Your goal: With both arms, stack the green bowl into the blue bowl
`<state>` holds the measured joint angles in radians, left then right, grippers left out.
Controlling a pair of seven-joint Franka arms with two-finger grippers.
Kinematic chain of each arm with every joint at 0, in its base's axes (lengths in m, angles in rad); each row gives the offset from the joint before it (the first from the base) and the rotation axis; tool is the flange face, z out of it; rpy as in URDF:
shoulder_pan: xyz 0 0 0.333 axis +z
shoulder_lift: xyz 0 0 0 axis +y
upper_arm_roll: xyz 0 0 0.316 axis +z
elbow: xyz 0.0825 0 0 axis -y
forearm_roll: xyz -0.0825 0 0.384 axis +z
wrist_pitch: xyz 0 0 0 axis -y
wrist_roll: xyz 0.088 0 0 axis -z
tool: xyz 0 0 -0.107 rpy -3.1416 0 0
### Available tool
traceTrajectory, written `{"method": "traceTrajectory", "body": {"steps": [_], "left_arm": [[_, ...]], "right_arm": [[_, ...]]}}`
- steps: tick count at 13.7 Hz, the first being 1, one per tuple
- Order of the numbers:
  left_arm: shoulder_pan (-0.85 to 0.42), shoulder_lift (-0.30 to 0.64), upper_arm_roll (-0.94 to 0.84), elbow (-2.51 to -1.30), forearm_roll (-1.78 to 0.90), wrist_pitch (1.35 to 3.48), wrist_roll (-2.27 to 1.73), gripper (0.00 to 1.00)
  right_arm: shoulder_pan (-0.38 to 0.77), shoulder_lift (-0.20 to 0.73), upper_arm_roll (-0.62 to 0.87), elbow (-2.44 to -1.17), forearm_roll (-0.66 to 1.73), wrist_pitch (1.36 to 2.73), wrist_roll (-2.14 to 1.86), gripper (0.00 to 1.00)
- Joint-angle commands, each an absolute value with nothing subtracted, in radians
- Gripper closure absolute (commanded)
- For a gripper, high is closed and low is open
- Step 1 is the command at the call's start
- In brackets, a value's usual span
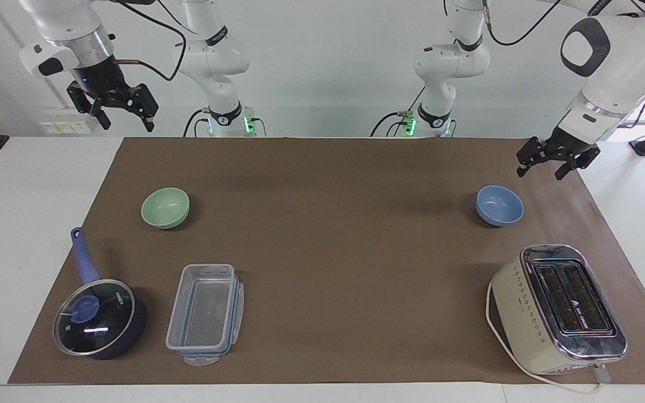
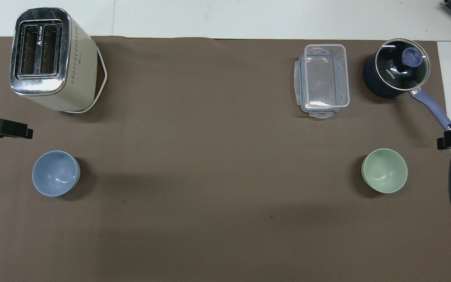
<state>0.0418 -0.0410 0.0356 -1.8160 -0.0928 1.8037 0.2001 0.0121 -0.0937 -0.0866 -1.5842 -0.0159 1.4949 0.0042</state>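
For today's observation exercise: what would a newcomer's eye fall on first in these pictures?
Probably the shiny toaster at the left arm's end, then the two matching bowls: the blue bowl nearer the robots than it, the green bowl toward the right arm's end. The left pincer hangs open, raised beside the blue bowl.

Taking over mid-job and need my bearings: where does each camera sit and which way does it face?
Facing view: high across the table, looking at both arms; left gripper open in the air near the blue bowl, right gripper open, waiting.
Overhead view: above the robots' end, looking down; only gripper tips show.
Shared: both bowls, including the green bowl, toaster.
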Motion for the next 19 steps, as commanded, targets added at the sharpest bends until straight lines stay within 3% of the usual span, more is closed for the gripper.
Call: {"method": "traceTrajectory", "body": {"steps": [1, 8, 16, 19], "left_arm": [[0.109, -0.086, 0.028, -1.937, -0.126, 1.893, 0.289, 0.00], [0.253, -0.072, 0.028, -2.071, -0.259, 1.982, 0.514, 0.00], [0.259, -0.026, 0.028, -2.224, -0.331, 2.135, 0.571, 0.00], [0.253, 0.009, 0.028, -2.235, -0.342, 2.178, 0.571, 0.06]], "right_arm": [[0.009, -0.117, -0.081, -1.612, -0.023, 1.505, 0.011, 0.00], [0.009, -0.120, -0.081, -1.620, -0.023, 1.503, 0.011, 0.00], [0.009, -0.124, -0.081, -1.624, -0.023, 1.506, 0.011, 0.00], [0.009, -0.124, -0.081, -1.624, -0.023, 1.505, 0.011, 0.00]]}}
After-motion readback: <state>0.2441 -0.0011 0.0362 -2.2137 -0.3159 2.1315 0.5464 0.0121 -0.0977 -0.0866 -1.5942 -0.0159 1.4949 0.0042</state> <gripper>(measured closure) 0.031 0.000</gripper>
